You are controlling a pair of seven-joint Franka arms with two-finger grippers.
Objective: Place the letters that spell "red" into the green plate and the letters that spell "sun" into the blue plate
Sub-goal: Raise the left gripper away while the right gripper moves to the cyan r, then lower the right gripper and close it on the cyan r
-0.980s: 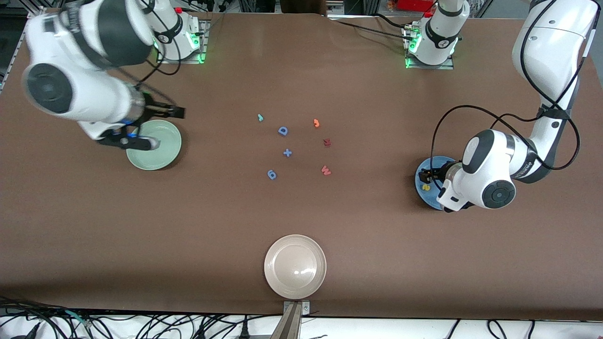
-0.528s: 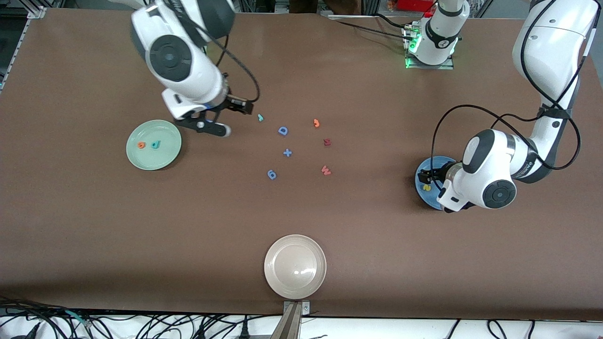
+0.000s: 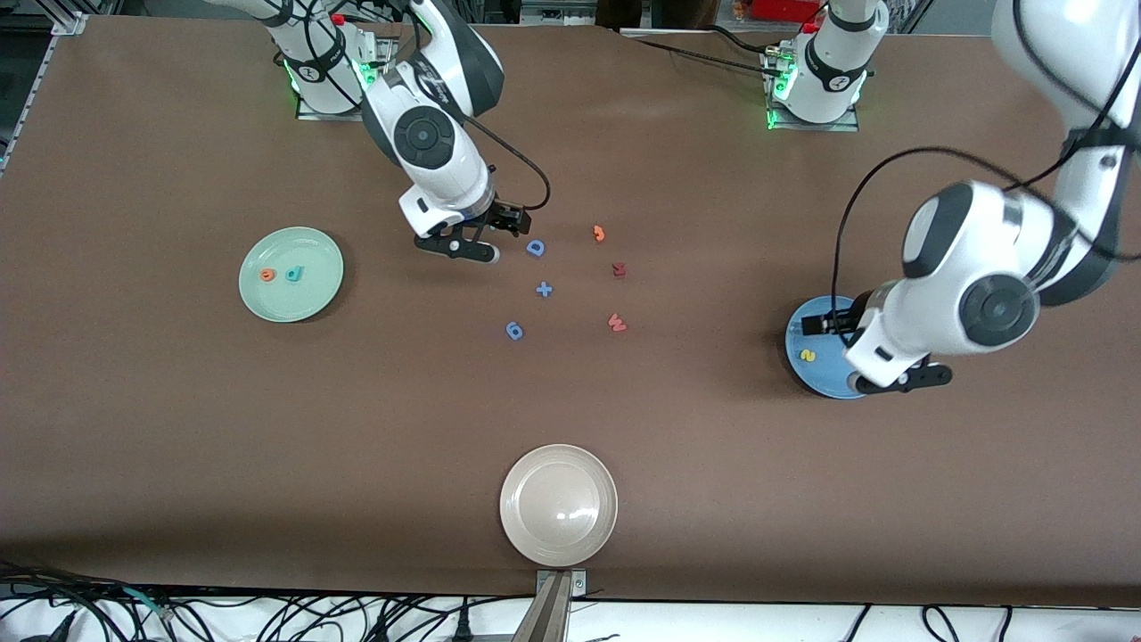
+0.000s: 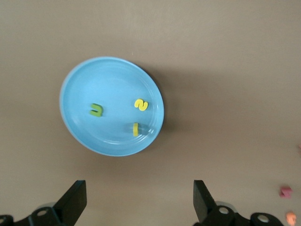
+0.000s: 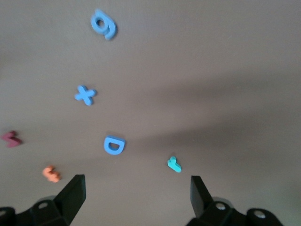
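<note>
The green plate (image 3: 307, 294) lies toward the right arm's end and holds an orange "e" (image 3: 267, 275) and a teal "d" (image 3: 294, 274). My right gripper (image 3: 477, 239) hangs open and empty over the middle letters. The teal "r" (image 5: 174, 164) shows just ahead of its fingers in the right wrist view, and the hand hides it in the front view. The blue plate (image 4: 84, 94) toward the left arm's end holds a yellow "2" (image 4: 141, 104), a yellow bar and a dark green "n" (image 4: 96, 110). My left gripper (image 3: 878, 361) hangs open and empty above that plate's edge.
Loose pieces lie mid-table: a blue "D" (image 3: 535, 248), a blue plus (image 3: 544, 289), a blue "6" (image 3: 514, 331), an orange hooked piece (image 3: 599, 234), a dark red letter (image 3: 619, 268) and a pink "W" (image 3: 616, 323). A beige-white plate (image 3: 559, 505) sits near the front edge.
My right arm swung from over the green plate, uncovering the "e" and "d", across to the teal "r". My left arm lifted away from the blue plate.
</note>
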